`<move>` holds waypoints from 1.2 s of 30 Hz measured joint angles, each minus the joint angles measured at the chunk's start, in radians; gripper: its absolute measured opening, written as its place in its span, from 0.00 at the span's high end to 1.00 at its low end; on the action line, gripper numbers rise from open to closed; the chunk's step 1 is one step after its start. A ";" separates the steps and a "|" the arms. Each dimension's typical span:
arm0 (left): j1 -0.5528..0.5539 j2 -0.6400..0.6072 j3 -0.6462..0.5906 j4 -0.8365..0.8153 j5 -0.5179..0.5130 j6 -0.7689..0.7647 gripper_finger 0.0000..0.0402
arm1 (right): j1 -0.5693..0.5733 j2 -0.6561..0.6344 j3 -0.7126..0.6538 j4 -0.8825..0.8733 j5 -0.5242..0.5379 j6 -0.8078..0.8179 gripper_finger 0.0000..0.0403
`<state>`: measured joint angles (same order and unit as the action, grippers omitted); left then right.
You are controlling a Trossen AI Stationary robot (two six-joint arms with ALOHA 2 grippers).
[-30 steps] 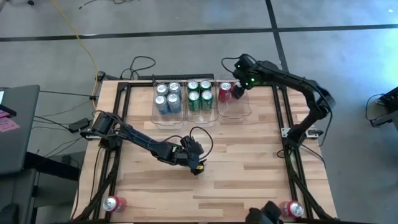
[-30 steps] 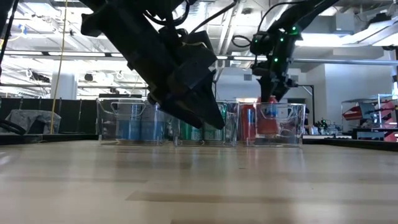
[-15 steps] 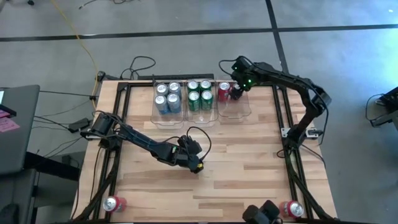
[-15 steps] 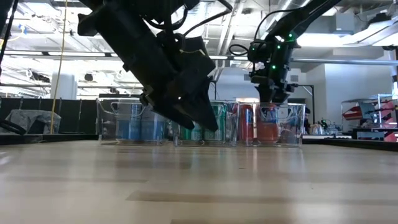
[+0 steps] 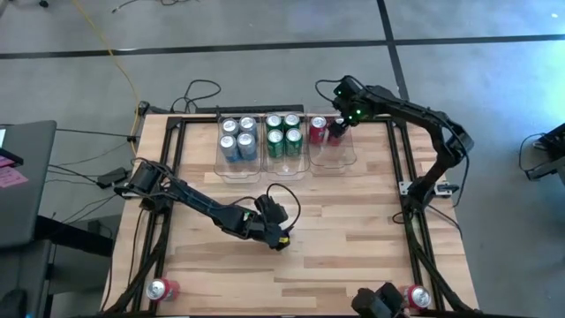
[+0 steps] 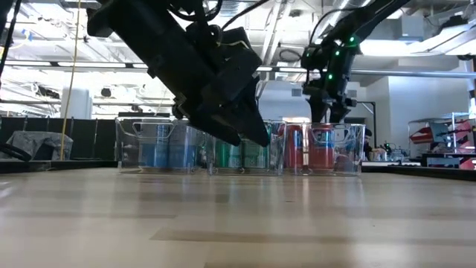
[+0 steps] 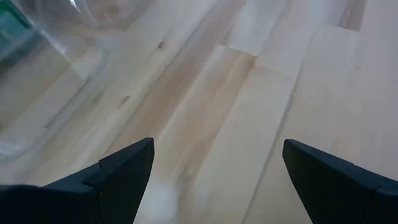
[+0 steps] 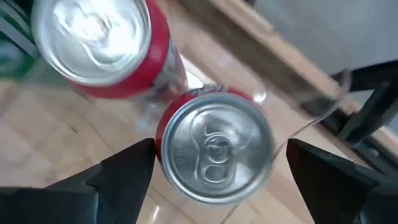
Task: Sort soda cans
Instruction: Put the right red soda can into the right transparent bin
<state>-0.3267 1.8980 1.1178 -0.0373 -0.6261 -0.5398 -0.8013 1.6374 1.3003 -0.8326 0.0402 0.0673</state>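
Now a second red can (image 8: 214,146) stands in the clear bin (image 5: 344,157) near the table's far right corner, beside the first red can (image 8: 102,46), freshly released by the right gripper (image 5: 339,129), jaws spread wide above it. The left gripper (image 5: 275,237), open and empty, stays over mid-table; at the near edge, two more red cans (image 5: 162,289) wait at the corners.

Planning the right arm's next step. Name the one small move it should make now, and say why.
Probably lift the right claw straight up, clear of the bin. Its fingers stand open on either side of the red can, which sits in the bin beside another red can, so the can looks released. The left claw waits over mid-table.
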 joint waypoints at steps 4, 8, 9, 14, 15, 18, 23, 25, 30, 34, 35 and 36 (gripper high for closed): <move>-0.019 -0.001 0.000 -0.002 -0.022 0.022 0.12 | 0.000 -0.081 0.000 0.030 0.000 0.003 0.06; -0.040 -0.006 0.001 0.012 -0.056 0.024 0.12 | 0.000 -0.182 0.000 0.044 0.000 0.003 0.06; -0.044 -0.006 0.001 0.011 -0.063 0.023 0.12 | 0.001 -0.209 0.000 0.036 0.000 0.003 0.06; -0.057 -0.006 0.004 0.007 -0.079 0.022 0.12 | 0.037 -0.358 0.000 -0.102 -0.008 -0.003 0.06; -0.060 -0.006 0.011 -0.004 -0.085 0.023 0.12 | 0.054 -0.388 0.000 -0.140 -0.009 -0.004 0.06; -0.068 -0.007 0.036 -0.007 -0.098 0.058 0.12 | 0.139 -0.477 0.000 -0.245 -0.012 0.031 0.06; -0.085 -0.007 0.052 0.018 -0.100 0.144 0.12 | 0.387 -0.621 -0.043 -0.377 0.044 0.182 0.07; -0.089 -0.007 0.052 0.058 -0.100 0.178 0.12 | 0.513 -0.680 -0.086 -0.406 0.082 0.283 0.08; -0.101 0.019 0.041 0.261 -0.080 0.328 0.12 | 0.836 -0.815 -0.220 -0.440 0.172 0.589 0.10; -0.089 0.068 0.020 0.471 0.059 0.452 0.12 | 1.047 -0.883 -0.332 -0.445 0.333 0.807 0.11; -0.082 0.078 0.020 0.504 0.099 0.465 0.12 | 1.085 -0.891 -0.356 -0.443 0.350 0.848 0.11; -0.074 0.086 0.020 0.533 0.130 0.473 0.12 | 1.120 -0.895 -0.376 -0.439 0.356 0.881 0.11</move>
<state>-0.4005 1.9839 1.1381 0.4959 -0.4965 -0.0665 0.3189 0.7427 0.9240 -1.2718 0.3962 0.9485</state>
